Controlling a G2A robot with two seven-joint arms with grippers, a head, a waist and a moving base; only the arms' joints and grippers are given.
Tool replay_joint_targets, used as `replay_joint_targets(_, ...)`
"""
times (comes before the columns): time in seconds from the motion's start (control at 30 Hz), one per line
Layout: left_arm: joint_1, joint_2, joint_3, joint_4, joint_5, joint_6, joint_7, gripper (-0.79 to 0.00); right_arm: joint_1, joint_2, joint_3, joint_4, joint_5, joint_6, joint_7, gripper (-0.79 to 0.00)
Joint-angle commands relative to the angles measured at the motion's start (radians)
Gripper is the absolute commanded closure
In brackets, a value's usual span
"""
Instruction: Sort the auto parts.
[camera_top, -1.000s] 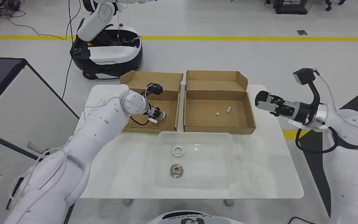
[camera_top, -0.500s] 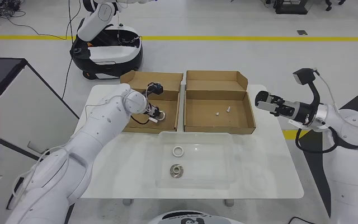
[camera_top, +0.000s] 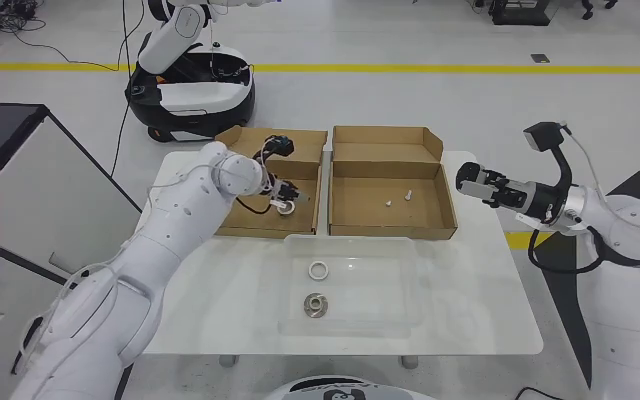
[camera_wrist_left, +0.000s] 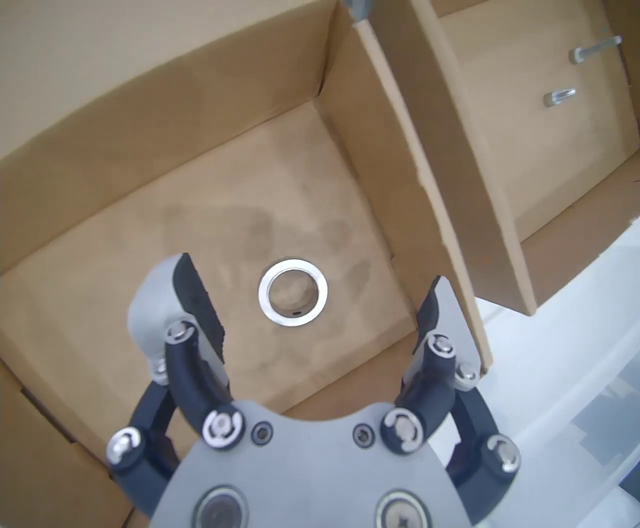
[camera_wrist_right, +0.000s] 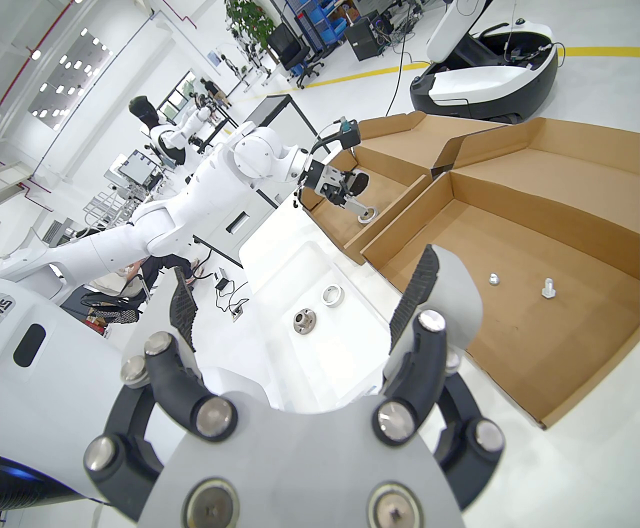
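Note:
A metal ring (camera_wrist_left: 293, 292) lies flat on the floor of the left cardboard box (camera_top: 300, 150). My left gripper (camera_wrist_left: 310, 295) hangs open above it, fingers apart and nothing between them; the top view has this gripper (camera_top: 284, 196) a little right of the box's middle. Two bolts (camera_top: 397, 198) lie in the right cardboard box (camera_top: 390, 215). A clear tray (camera_top: 400, 300) holds a white ring (camera_top: 319, 270) and a flanged metal part (camera_top: 315, 304). My right gripper (camera_wrist_right: 305, 290) is open and empty, held off the table's right side (camera_top: 468, 181).
The boxes stand side by side at the table's far edge with their lids folded back. The tray sits in front of them near the table's middle. Bare white tabletop (camera_top: 480, 300) lies to the right of the tray.
My left gripper has risen and drawn back from the metal ring, which now lies free on the box floor. The right arm has not moved.

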Motion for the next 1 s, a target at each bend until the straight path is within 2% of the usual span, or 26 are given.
replay_joint_targets(0.0,0.013,0.011,-0.026,-0.043,-0.002,0.003,-0.001,-0.785,0.0,0.0,0.0,0.0,0.0,0.0,0.0,-0.785)
replay_joint_targets(0.13,0.059,0.036,-0.083,-0.165,-0.016,0.01,-0.022,-0.785,0.0,0.0,0.0,0.0,0.0,0.0,0.0,-0.785)
replay_joint_targets(0.47,0.22,0.096,-0.219,-0.571,-0.066,0.084,-0.159,-0.785,0.0,0.0,0.0,0.0,0.0,0.0,0.0,-0.785)
replay_joint_targets(0.97,0.226,0.096,-0.223,-0.584,-0.075,0.089,-0.162,-0.785,0.0,0.0,0.0,0.0,0.0,0.0,0.0,-0.785)
